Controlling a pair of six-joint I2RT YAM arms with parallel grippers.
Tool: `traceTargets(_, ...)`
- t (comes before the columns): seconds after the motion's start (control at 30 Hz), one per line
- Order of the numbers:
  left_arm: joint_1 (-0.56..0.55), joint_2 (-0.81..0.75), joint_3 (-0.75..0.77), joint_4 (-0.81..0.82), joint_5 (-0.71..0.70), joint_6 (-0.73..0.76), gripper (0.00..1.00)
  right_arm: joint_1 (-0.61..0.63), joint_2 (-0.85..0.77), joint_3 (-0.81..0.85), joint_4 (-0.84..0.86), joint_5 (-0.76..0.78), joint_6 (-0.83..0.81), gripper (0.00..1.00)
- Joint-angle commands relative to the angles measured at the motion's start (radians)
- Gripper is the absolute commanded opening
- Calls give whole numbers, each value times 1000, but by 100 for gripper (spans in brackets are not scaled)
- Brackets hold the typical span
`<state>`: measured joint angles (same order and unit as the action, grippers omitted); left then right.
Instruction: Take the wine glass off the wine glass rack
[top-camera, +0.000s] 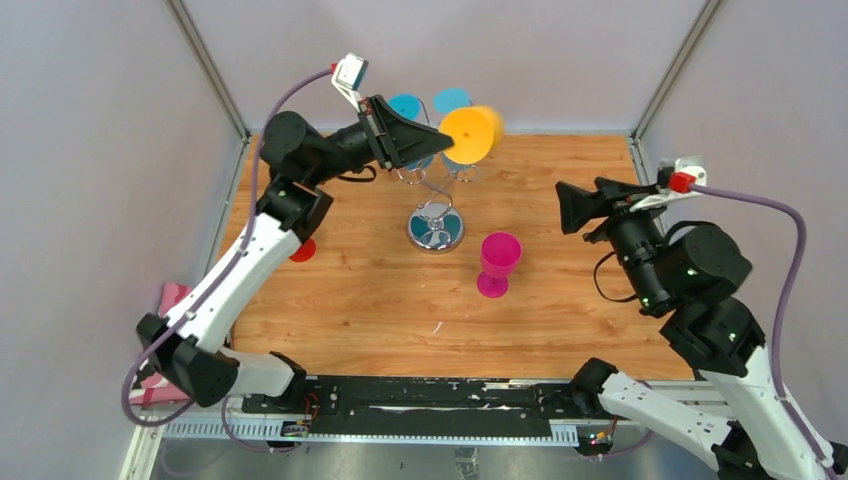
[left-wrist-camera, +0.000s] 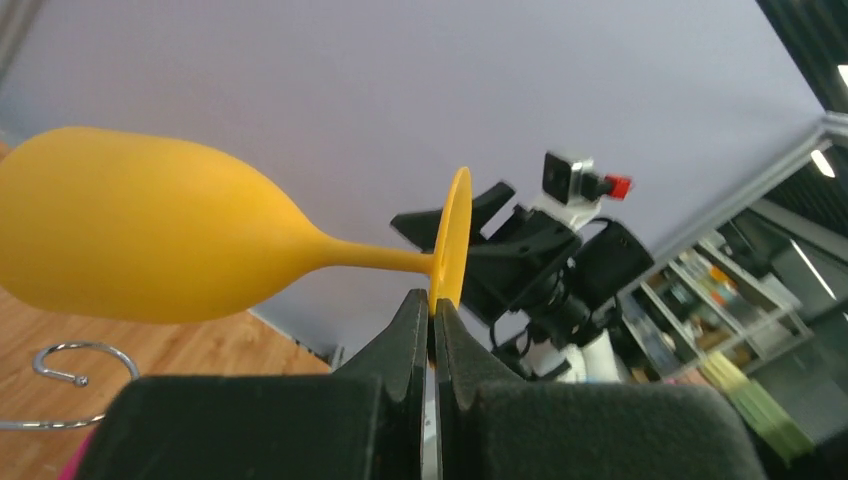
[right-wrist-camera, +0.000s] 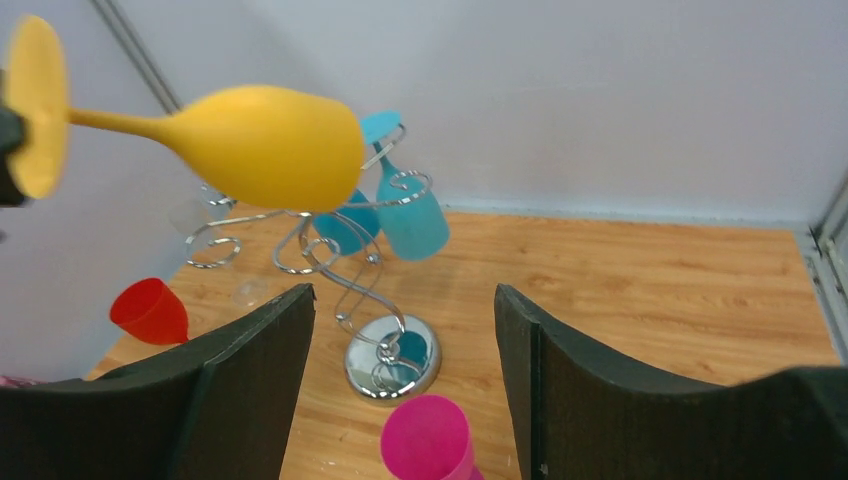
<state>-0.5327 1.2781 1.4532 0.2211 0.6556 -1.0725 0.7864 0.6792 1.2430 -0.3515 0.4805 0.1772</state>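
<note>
My left gripper (top-camera: 437, 135) is shut on the foot of a yellow wine glass (top-camera: 470, 134). It holds the glass on its side in the air, above and beside the chrome wine glass rack (top-camera: 436, 226). The left wrist view shows the fingertips (left-wrist-camera: 410, 315) pinching the glass's round foot (left-wrist-camera: 452, 240), its bowl (left-wrist-camera: 140, 236) pointing left. Two blue glasses (right-wrist-camera: 412, 222) hang from the rack's scroll arms (right-wrist-camera: 300, 250). My right gripper (top-camera: 562, 207) is open and empty, right of the rack, facing it.
A pink glass (top-camera: 498, 262) stands upright on the wooden table, front right of the rack's mirrored base (right-wrist-camera: 392, 364). A red glass (top-camera: 303, 250) sits near the left arm. Grey walls close the table's left, back and right.
</note>
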Motion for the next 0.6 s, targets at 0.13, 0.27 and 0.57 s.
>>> traceTargets(0.13,7,189,-24,1334,380,-560,0,14,-8,118,80,-145,-126,72)
traceTargets(0.27,1,158,-82,1361,471,-446,0,15,20,138,80,-242,-113,73)
traceTargets(0.57,-1,44,-170,1361,561,-362,0,5,183,269,56,-461,-90,75)
